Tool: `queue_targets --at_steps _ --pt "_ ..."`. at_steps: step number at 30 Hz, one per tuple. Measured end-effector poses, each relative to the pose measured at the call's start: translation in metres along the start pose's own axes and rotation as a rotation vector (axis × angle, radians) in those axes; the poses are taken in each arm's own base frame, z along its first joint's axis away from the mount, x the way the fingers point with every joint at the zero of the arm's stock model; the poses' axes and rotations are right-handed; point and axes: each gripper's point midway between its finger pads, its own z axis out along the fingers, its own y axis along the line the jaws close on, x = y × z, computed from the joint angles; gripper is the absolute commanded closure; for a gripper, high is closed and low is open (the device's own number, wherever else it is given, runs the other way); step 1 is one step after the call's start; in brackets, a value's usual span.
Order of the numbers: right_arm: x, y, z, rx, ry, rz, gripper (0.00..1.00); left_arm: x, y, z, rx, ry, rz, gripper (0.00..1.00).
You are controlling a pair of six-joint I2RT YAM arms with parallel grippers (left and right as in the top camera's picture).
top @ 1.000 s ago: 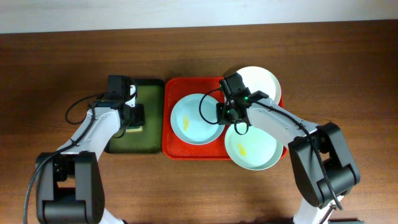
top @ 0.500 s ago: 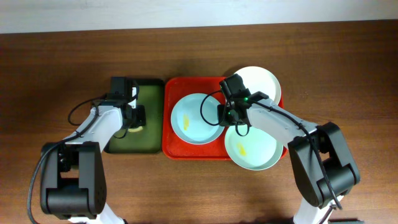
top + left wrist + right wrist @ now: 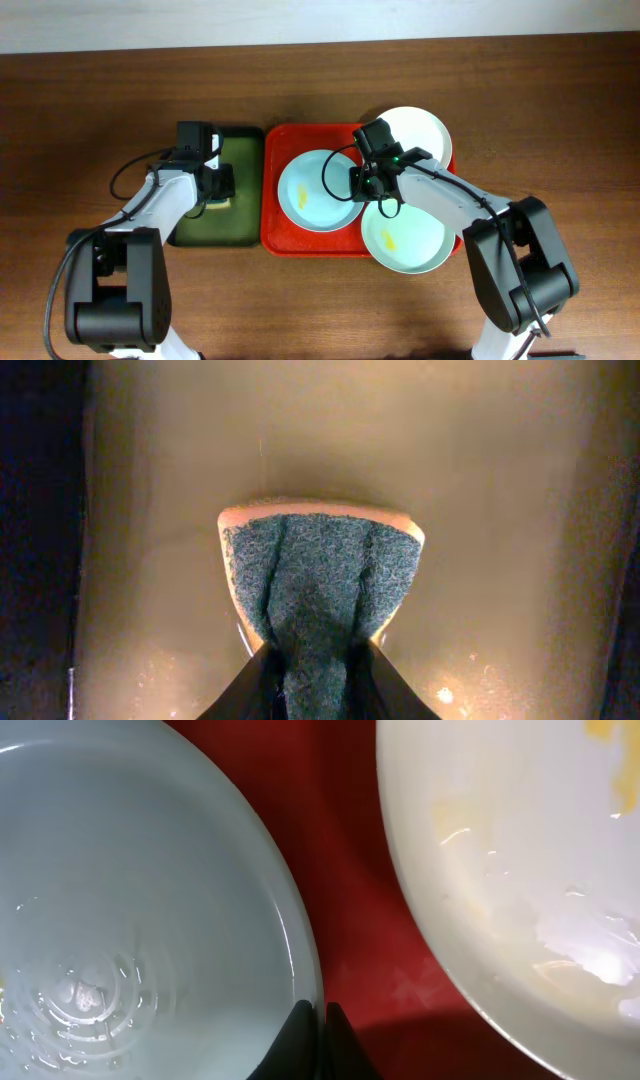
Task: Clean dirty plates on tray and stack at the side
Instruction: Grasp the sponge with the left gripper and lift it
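Overhead first: all three plates sit on the red tray [image 3: 285,240], the pale blue plate [image 3: 318,192], white plate [image 3: 420,130] and pale green plate [image 3: 410,240]. Yellow smears show on the blue and green, and nothing is stacked aside.

Left wrist: the left gripper [image 3: 315,660] is clamped on a sponge [image 3: 320,575] over the dark green tray [image 3: 500,510].

Right wrist: the right gripper [image 3: 312,1018] pinches the pale blue plate's rim.

By the look of it, the cleaning has barely begun.

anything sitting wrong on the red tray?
Yes. The pale green plate overhangs the near edge of the red tray on the right, and the white plate sticks out past its far edge. Only the pale blue plate lies fully inside.
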Motion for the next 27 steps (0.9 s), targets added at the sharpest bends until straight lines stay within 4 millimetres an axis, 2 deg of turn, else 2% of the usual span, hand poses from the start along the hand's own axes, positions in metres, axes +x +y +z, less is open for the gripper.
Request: queue_targets --at_steps 1,2,7,9,10,11,12,13,14,15,21,27 --pt "0.0 0.0 0.0 0.0 0.0 0.0 0.96 0.0 0.0 0.0 0.0 0.0 0.0 0.91" --pt "0.0 0.0 0.0 0.0 0.0 0.001 0.96 0.0 0.0 0.0 0.0 0.0 0.0 0.99" --pt "0.0 0.0 0.0 0.0 0.0 0.0 0.96 0.002 -0.004 0.002 0.026 0.01 -0.001 1.0" --pt "0.0 0.0 0.0 0.0 -0.001 0.0 0.96 -0.003 -0.009 -0.007 0.061 -0.013 -0.003 1.0" --pt "-0.001 0.001 0.0 -0.002 -0.006 0.0 0.96 -0.016 -0.012 -0.027 0.081 -0.072 -0.003 1.0" --pt "-0.004 0.001 0.0 -0.006 -0.016 0.008 0.96 -0.034 -0.014 -0.056 0.095 -0.162 0.0 1.0" --pt "-0.007 0.003 0.0 -0.012 -0.027 0.016 0.96 -0.043 -0.014 -0.072 0.103 -0.215 0.003 1.0" --pt "-0.008 0.003 0.0 -0.015 -0.034 0.021 0.96 -0.067 -0.015 -0.119 0.119 -0.367 0.011 1.0" --pt "-0.008 0.003 0.0 -0.015 -0.034 0.022 0.96 -0.078 -0.015 -0.142 0.123 -0.442 0.023 1.0" --pt "-0.008 0.003 0.0 -0.014 -0.033 0.022 0.96 -0.08 -0.014 -0.148 0.121 -0.457 0.03 1.0" --pt "-0.005 0.002 0.0 -0.01 -0.023 0.026 0.96 -0.067 -0.003 -0.14 0.056 -0.397 0.03 1.0" --pt "-0.005 0.002 0.0 -0.01 -0.023 0.026 0.96 -0.061 -0.002 -0.137 0.045 -0.373 0.06 1.0"
